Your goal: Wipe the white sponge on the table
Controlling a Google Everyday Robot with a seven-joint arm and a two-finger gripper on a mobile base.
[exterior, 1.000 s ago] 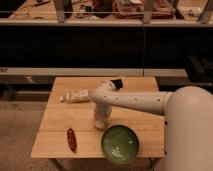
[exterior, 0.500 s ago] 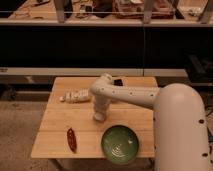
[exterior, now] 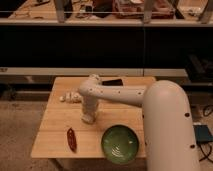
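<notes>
Your jaws are pointing straight down over the middle of the counter [exterior: 52,131], clamping shut on the white sponge [exterior: 88,119], which is touching the planks. A white lumpy packet [exterior: 70,97] is lying near the far left edge. 1 black rectangular object [exterior: 112,82] is sitting behind the arm. A dark red pod-shaped item [exterior: 71,139] and 1 green plate [exterior: 120,143] are resting along the front edge, both apart from the sponge.

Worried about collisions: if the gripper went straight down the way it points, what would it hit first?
The gripper, pointing down mid-table, would meet the table almost at once; the pale bit at its tip may be the white sponge.
</notes>
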